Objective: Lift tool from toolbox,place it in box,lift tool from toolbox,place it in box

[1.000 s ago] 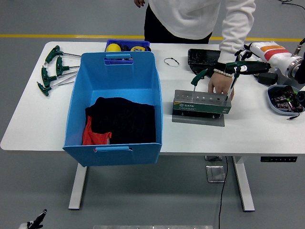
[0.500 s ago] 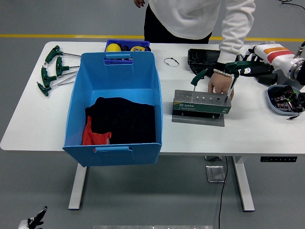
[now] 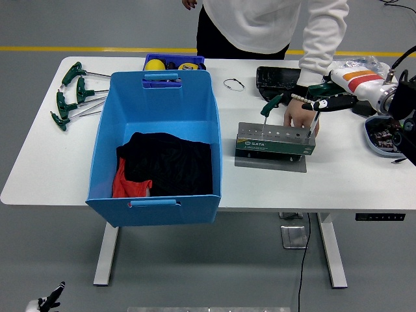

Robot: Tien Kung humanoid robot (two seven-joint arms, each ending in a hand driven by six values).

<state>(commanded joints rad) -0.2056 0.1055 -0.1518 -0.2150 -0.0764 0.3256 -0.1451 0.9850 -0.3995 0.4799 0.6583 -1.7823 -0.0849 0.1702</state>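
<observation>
White table [image 3: 338, 175]: tool [image 3: 320, 99] in right hand [image 3: 335, 96] (shaft [image 3: 314, 122] down, near-vertical).

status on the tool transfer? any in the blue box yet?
None visible in the blue box; it shows only black and red cloth. In hand: the right hand grips a green-handled tool at the tool rack, which a person's hand steadies. Left: carry it over, then the other racked tool.
</observation>
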